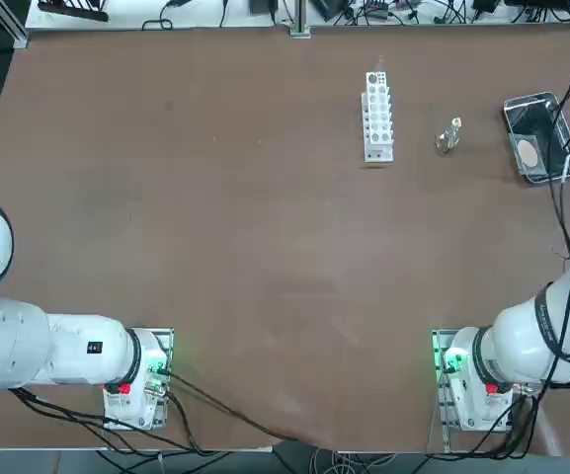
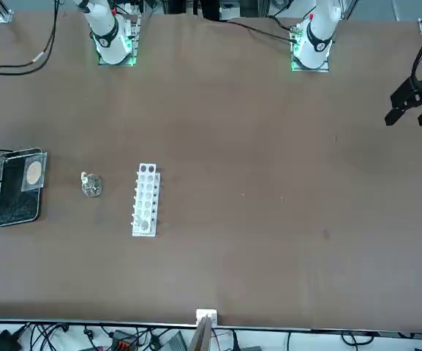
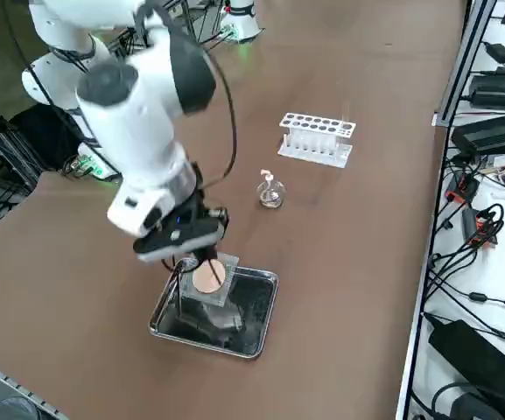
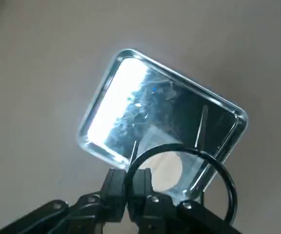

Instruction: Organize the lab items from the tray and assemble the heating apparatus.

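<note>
Over the tray, right gripper [image 4: 129, 187] pinched shut on the tripod ring.

Fingers [image 4: 115, 187] are pressed together on the thin black wire of the tripod [image 4: 228, 183]; its ring lies roughly level beside the fingers, and two thin legs hang down toward the tray [image 4: 94, 114]. The tripod appears lifted clear of the tray floor, though contact at the leg tips cannot be told. The mesh [image 3: 210, 282] lies in the tray under the ring, tan disc facing up. The tray sits near the table's right edge, long axis running away from the robot. The burner [image 1: 447, 137] stands upright on the table between tray and rack [image 1: 377, 116], apart from both. The rack's long axis runs parallel to the tray's. No readable label or writing is visible on any item.
</note>
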### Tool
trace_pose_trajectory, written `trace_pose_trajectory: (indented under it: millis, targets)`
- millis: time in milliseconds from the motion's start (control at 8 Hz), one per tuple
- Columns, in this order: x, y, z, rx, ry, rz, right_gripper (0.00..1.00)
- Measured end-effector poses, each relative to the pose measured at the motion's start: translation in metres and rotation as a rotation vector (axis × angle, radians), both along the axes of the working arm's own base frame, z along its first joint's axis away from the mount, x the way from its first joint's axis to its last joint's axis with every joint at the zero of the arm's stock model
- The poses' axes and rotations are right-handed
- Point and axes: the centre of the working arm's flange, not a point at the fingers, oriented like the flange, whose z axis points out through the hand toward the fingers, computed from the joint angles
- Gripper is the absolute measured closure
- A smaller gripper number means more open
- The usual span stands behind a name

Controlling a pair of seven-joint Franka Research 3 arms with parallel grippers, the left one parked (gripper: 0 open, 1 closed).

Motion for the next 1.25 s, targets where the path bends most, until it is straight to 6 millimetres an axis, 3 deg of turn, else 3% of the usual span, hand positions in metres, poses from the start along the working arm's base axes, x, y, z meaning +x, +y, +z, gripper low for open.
trace_pose_trajectory:
  millis: [125,250,625,875,1250]
  targets:
    - [0.008,0.017,0.024,0.023,-0.001,0.036,0.93]
    - [0.017,0.047,0.04,0.054,0.01,0.083,0.93]
    - [0.039,0.177,0.067,0.122,0.043,0.192,0.93]
    - [0.026,0.234,0.051,0.142,0.008,0.248,0.93]
    - [-0.011,0.297,-0.003,0.14,-0.069,0.3,0.93]
